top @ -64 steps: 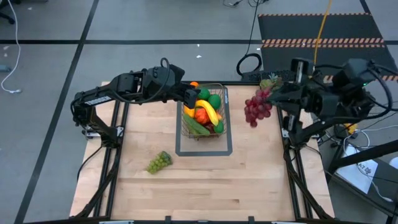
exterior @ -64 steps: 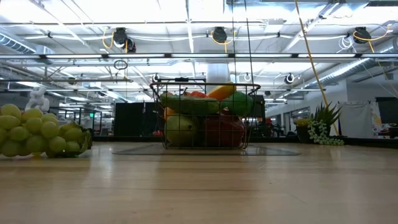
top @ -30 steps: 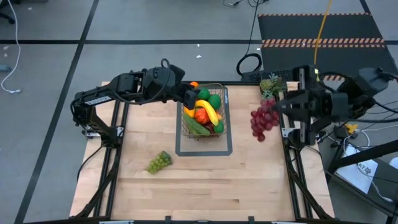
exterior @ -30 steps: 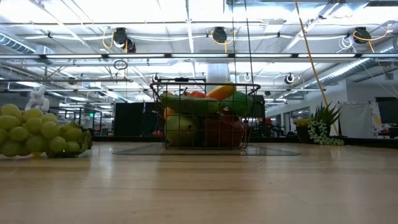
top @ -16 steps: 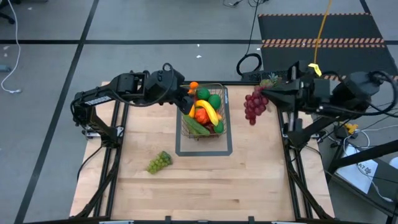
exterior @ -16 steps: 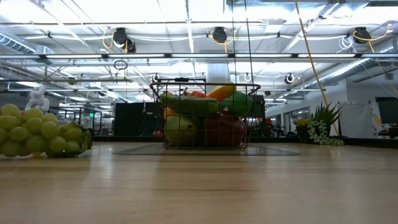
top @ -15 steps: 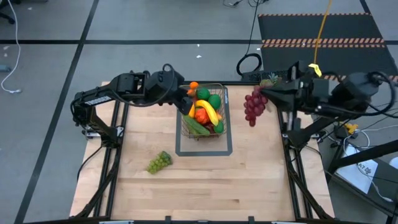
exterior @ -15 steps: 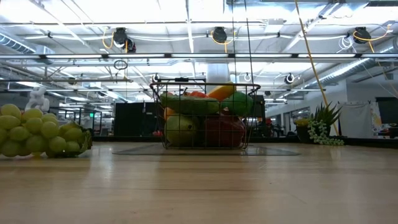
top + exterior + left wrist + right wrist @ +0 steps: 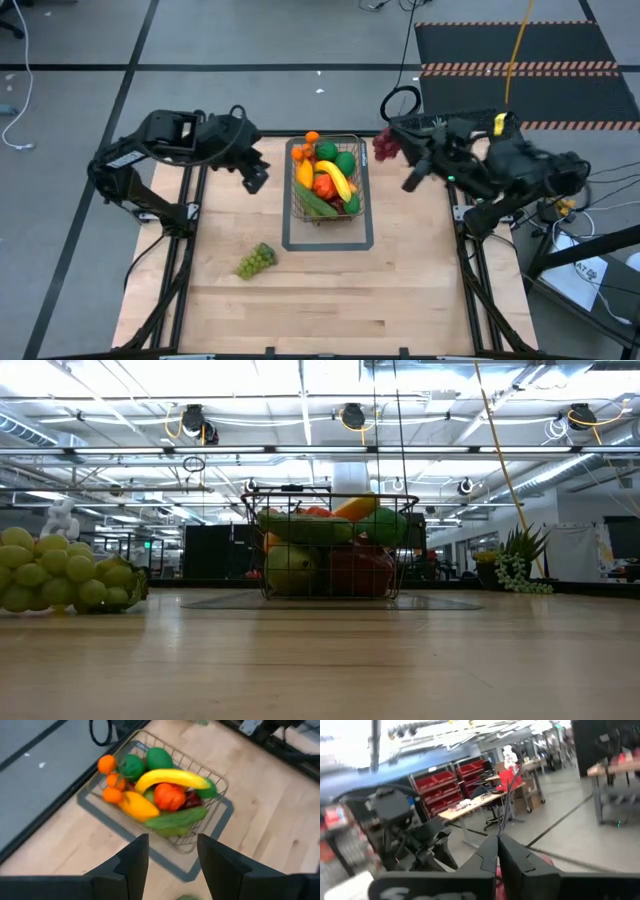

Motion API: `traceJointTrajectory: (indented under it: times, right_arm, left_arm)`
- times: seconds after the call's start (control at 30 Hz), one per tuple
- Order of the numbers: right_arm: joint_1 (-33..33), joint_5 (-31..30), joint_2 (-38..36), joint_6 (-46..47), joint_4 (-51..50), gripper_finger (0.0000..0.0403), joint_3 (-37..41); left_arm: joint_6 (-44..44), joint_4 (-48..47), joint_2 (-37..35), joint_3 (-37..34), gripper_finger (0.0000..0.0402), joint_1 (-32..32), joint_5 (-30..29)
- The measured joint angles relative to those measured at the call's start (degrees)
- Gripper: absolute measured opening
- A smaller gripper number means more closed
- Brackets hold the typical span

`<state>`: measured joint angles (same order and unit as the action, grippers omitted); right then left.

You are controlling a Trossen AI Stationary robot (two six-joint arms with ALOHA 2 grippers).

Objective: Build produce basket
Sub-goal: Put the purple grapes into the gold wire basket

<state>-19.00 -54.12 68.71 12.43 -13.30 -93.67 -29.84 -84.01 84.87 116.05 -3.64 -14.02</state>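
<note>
The grey wire basket (image 9: pixel 356 170) stands at the table's far middle, holding a banana, oranges, green and red fruit; it also shows in the low view (image 9: pixel 330 500) and the left wrist view (image 9: pixel 216 780). My left gripper (image 9: pixel 256 178) is open and empty, left of the basket. My right gripper (image 9: pixel 392 132) is shut on a bunch of red grapes (image 9: pixel 384 148), in the air just right of the basket's far right corner. A bunch of green grapes (image 9: pixel 255 261) lies on the table, nearer and to the left. My right gripper holds the red grapes by the top of the bunch (image 9: pixel 545 864), pinched between its two shut fingers (image 9: pixel 490 855). The fingers reach about level from the table's right side. The bunch hangs below them, lifted clear of the table.
A flat grey rectangular outline (image 9: pixel 330 243) lies under and in front of the basket. A small leafy pineapple-like thing (image 9: pixel 520 565) stands at the far right. The green grapes (image 9: pixel 65 570) fill the low view's left side. Bare wood lies toward the near edge.
My left gripper has drawn back from the basket's far left rim toward the table's left edge. My right gripper has carried the hanging red grapes toward the table's far edge and leftward, close to the basket's far right corner.
</note>
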Motion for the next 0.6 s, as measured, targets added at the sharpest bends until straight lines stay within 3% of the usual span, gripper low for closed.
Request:
traceJointTrajectory:
  times: [0.17, 0.33, 0.5, 0.6]
  right_arm:
    - [2.4, 0.2, 0.2, 12.3, 8.0, 0.0, 7.9]
    - [4.5, -0.5, 1.1, 18.9, 12.7, 0.0, 13.6]
    - [7.6, -1.0, 2.2, 19.9, 12.1, 0.0, 17.1]
    - [10.4, 1.8, 2.4, 20.8, 11.3, 0.0, 18.4]
  left_arm:
    - [3.0, -3.3, -2.8, -0.2, 0.0168, 0.0, -1.0]
    - [4.8, -6.3, -4.8, -0.2, 0.0168, 0.0, -1.5]
    - [4.1, -5.7, -5.7, -0.2, 0.0168, 0.0, -1.5]
    - [3.8, -5.0, -5.8, -0.1, 0.0168, 0.0, -1.5]
